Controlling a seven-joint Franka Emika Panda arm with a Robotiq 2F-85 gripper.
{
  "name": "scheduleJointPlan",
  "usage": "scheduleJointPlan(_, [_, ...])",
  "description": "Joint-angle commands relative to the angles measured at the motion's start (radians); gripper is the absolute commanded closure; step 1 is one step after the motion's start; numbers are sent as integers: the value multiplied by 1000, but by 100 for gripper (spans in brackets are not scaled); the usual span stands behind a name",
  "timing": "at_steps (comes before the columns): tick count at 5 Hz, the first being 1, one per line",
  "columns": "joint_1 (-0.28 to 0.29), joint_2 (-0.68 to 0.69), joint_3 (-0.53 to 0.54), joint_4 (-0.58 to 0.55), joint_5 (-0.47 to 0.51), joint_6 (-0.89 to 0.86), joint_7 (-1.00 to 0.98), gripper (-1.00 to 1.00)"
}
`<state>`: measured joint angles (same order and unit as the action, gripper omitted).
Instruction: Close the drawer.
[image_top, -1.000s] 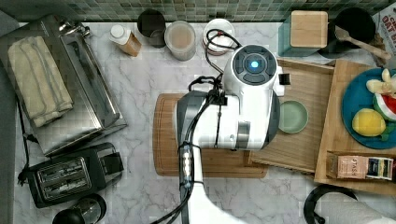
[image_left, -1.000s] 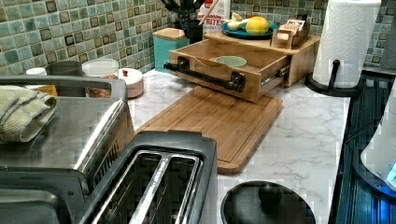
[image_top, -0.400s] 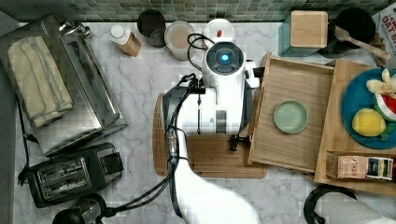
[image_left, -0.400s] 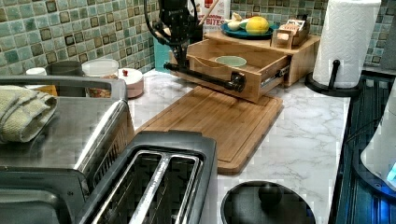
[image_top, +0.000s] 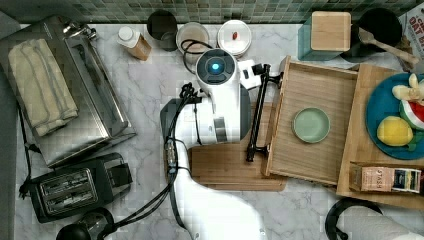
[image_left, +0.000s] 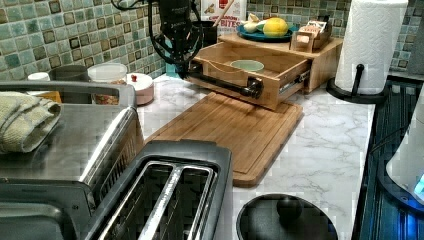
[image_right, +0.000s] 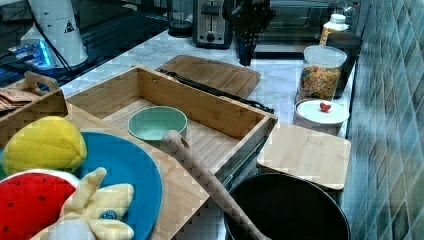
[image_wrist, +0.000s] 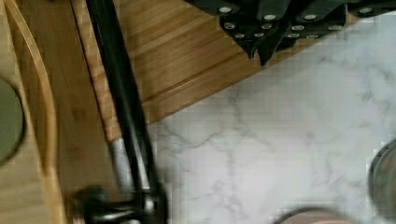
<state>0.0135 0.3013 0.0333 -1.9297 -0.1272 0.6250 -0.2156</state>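
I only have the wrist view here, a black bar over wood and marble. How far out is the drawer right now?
Observer: In the top view the drawer is pulled well out, with its front over the edge of the cutting board.
Operator: Anything inside it?
Observer: One green bowl, near the middle.
Operator: Where is the pincer along the handle?
Observer: In the left view the pincer hangs by the end of the handle nearest the tiled wall. I cannot tell if they touch.
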Motion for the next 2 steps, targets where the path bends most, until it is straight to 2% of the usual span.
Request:
scheduleJointPlan(1, [26, 141, -6, 208, -123, -113, -92, 100])
scheduleJointPlan(2, [33, 186, -12, 255, -159, -172, -60, 100])
